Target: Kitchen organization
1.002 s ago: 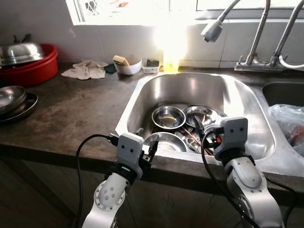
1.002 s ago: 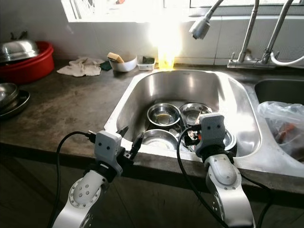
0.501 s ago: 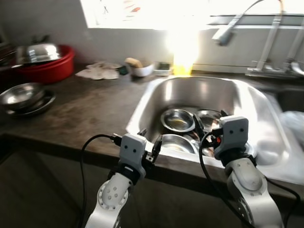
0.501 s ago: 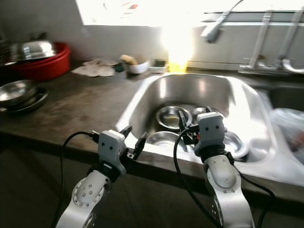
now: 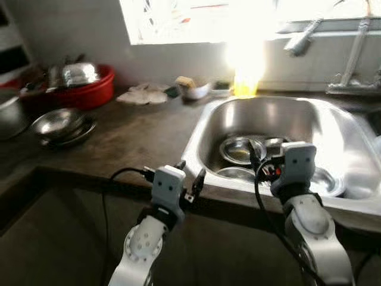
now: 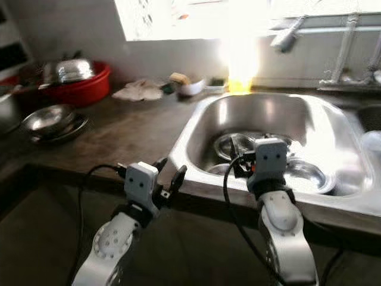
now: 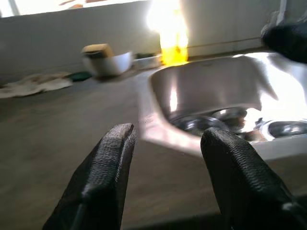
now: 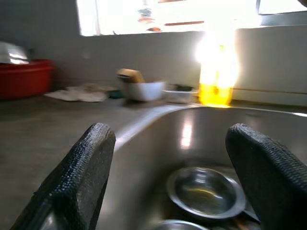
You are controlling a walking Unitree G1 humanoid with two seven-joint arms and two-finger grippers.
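Note:
A steel sink [image 5: 201, 127] is set into the dark counter, with several steel bowls [image 5: 238, 149] lying in its basin. My left gripper [image 5: 190, 173] hangs just in front of the counter's front edge, left of the sink, open with nothing between its fingers [image 7: 112, 158]. My right gripper [image 5: 265, 164] is held over the sink's front rim, pointing at the bowls [image 8: 204, 191]. It is open and empty, and its fingers [image 8: 91, 158] stand wide apart.
A red basin [image 5: 92, 92] with a steel lid stands at the back left. Stacked steel bowls [image 5: 59, 122] sit on the counter nearer me. A white cloth [image 5: 143, 95], a white bowl with a sponge [image 5: 191, 88], a yellow bottle [image 5: 247, 86] and a faucet [image 5: 300, 42] line the back wall.
The whole picture has slid to the right, so the camera has turned left and more of the left counter shows. Both arms keep their pose and both grippers stay open.

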